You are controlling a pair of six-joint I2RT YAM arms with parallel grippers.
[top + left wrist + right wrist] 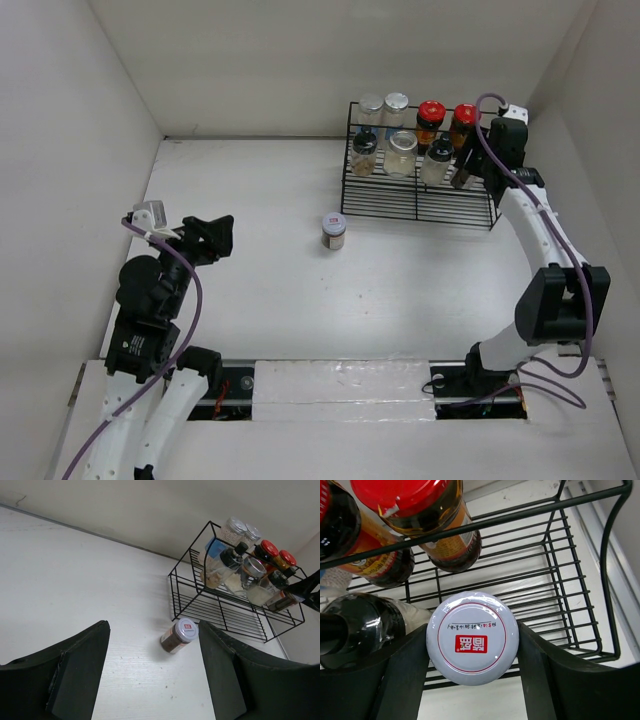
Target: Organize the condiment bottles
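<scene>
At one to two o'clock on the table (250,200), seen from above, the black wire rack (420,205) holds the condiment bottles (402,150) in two rows. Silver-lidded glass jars stand at its left and two red-capped bottles (431,112) at the back right. That view shows the right pincer (468,172) only as a dark shape at the rack's right end, its grip unreadable.

The right wrist camera settles it. Both fingers (405,680) press the sides of a white-lidded jar (472,637), pinching it over the rack's floor wires; whether it rests on them cannot be told. The lid is round, ringed in red, with a red square logo and small print, and it hides the jar's body. The red-capped bottles sit at eleven o'clock of it. A black-capped bottle (355,630) at nine o'clock is cut off by the frame edge.

Near the table's centre a lone jar (334,231) stands apart, pale-lidded with brown contents. The left pincer (222,238) hangs at nine o'clock, well apart from it, spread wide with nothing between its fingers. Its wrist view shows a similar red mark on that lid. Labels in the rack are too small to read.
</scene>
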